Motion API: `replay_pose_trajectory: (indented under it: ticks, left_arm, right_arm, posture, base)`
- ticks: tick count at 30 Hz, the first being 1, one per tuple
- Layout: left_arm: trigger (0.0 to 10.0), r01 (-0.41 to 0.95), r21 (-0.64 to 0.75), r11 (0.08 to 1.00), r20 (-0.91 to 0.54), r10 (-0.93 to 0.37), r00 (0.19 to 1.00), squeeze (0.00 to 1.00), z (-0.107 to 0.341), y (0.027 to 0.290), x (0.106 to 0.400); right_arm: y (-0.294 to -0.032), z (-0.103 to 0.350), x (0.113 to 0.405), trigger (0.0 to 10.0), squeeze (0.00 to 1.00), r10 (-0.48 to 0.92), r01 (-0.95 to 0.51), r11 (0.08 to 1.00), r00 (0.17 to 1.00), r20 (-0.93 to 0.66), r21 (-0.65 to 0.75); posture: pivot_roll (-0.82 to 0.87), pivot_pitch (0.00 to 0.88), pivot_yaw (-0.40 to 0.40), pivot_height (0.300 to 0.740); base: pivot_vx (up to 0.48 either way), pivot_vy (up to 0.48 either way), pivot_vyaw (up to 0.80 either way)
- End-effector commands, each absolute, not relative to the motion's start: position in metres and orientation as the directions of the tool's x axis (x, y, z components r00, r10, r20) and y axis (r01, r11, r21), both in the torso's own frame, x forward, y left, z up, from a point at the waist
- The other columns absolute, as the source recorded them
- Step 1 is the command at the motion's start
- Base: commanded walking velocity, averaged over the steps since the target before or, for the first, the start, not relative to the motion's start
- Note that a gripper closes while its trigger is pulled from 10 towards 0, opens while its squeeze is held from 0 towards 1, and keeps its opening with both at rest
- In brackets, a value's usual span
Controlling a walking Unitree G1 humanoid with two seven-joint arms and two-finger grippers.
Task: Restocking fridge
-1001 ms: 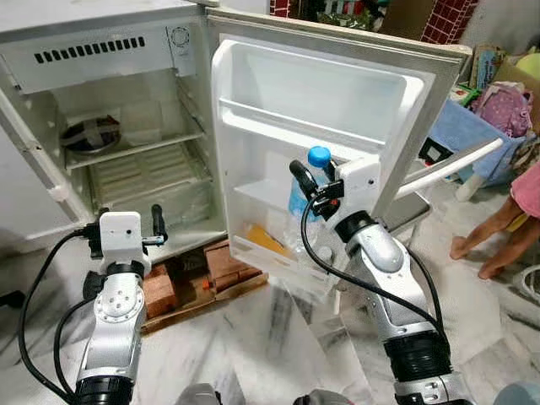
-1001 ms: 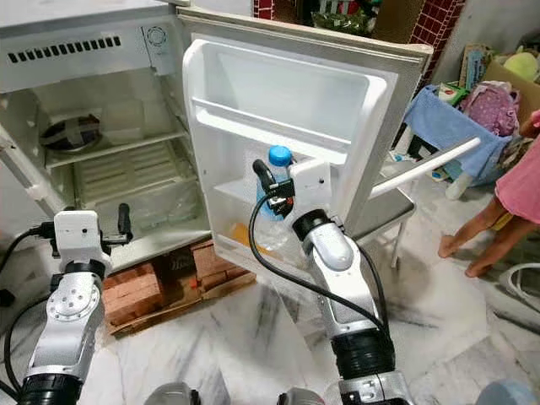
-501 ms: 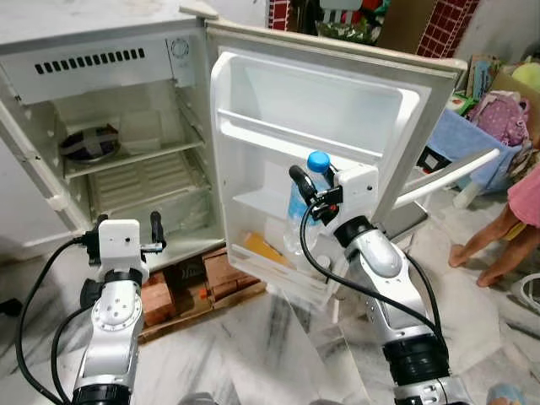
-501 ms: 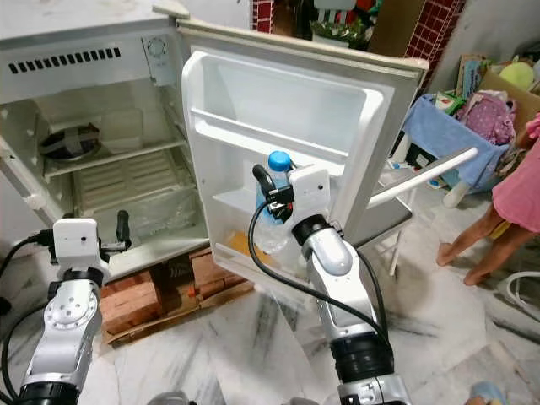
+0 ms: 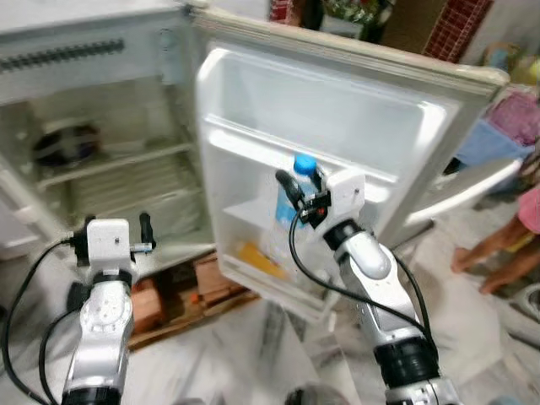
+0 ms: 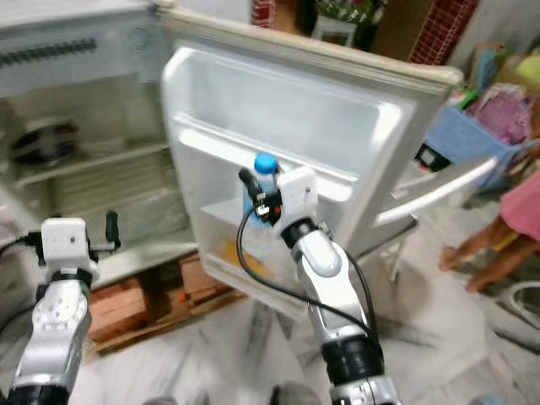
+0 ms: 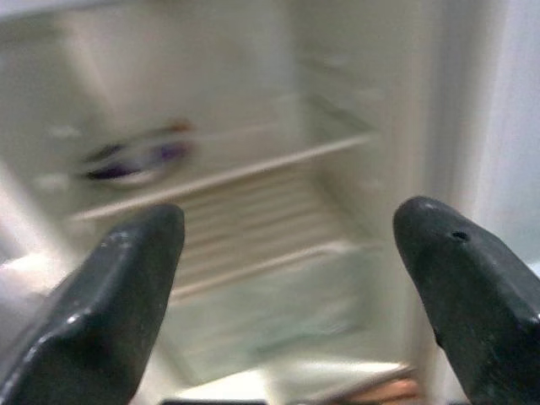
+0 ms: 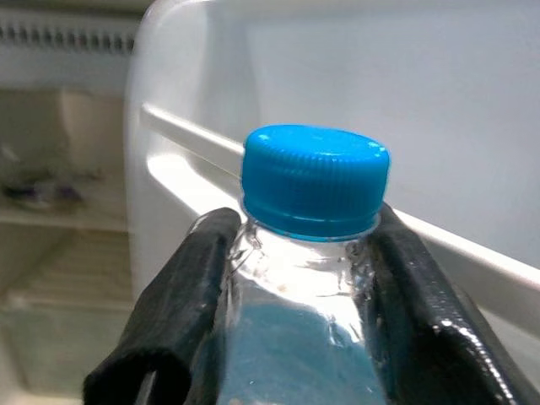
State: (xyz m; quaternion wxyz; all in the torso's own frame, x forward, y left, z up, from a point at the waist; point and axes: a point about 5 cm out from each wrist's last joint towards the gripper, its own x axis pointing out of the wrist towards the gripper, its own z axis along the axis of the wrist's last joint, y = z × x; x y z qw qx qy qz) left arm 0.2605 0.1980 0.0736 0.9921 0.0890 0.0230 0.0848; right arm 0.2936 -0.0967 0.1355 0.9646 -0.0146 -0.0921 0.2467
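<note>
Marble floor (image 5: 253, 354) (grey-veined), red brick wall (image 5: 451, 25) behind.

Before me the fridge (image 5: 51, 51) stands open on a pale marble floor (image 5: 253, 354); under its front edge lie reddish bricks (image 5: 215, 274) stacked on a wooden board (image 5: 181, 316), flat on that floor; inside, my left wrist view shows a smooth shelf (image 7: 228, 169) bearing a dark round dish (image 7: 139, 156), blurred, with a ribbed lower shelf (image 7: 253, 228) beneath it; the swung-out door (image 5: 337, 135) carries its own racks; low in the bottom door rack (image 5: 270, 274) lies a flat yellow-orange packet (image 5: 257, 257); off to my right a person's bare feet stand on the floor.
</note>
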Motion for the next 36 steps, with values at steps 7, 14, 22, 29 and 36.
replay_pose_trajectory:
  ticks: [7,14,22,29,36]
  left_arm:
    - [10.0,-0.187,0.198,0.962,-0.019,0.194,0.981,0.00,0.077,0.209,0.258]
    - [10.0,-0.153,0.229,0.961,-0.067,0.172,0.983,0.00,0.070,0.211,0.246]
    - [10.0,-0.145,0.227,0.963,-0.100,0.171,0.980,0.00,0.067,0.218,0.242]
    - [10.0,-0.126,0.220,0.967,-0.086,0.148,0.985,0.00,0.070,0.214,0.247]
    - [10.0,-0.117,0.225,0.967,-0.069,0.136,0.988,0.00,0.073,0.213,0.248]
  right_arm:
    - [-0.098,0.146,0.298,10.0,0.00,0.449,-0.446,0.893,0.867,0.216,-0.068]
    - [-0.099,0.145,0.295,10.0,0.00,0.457,-0.459,0.887,0.863,0.217,-0.045]
    - [-0.097,0.143,0.296,10.0,0.00,0.463,-0.467,0.883,0.860,0.214,-0.036]
    - [-0.098,0.148,0.298,10.0,0.00,0.455,-0.458,0.888,0.861,0.226,-0.044]
    - [-0.100,0.148,0.299,10.0,0.00,0.441,-0.442,0.896,0.868,0.228,-0.050]
  posture:
    - [0.09,0.058,-0.030,0.740]
    - [0.10,0.064,-0.027,0.740]
    - [0.11,0.065,-0.028,0.740]
    - [0.11,0.061,-0.026,0.740]
    - [0.10,0.061,-0.024,0.740]
  base:
    - [0.203,0.000,0.00]
    - [0.000,0.000,0.00]
    - [0.000,0.159,0.00]
    - [0.000,0.470,0.00]
    - [0.000,0.000,0.00]
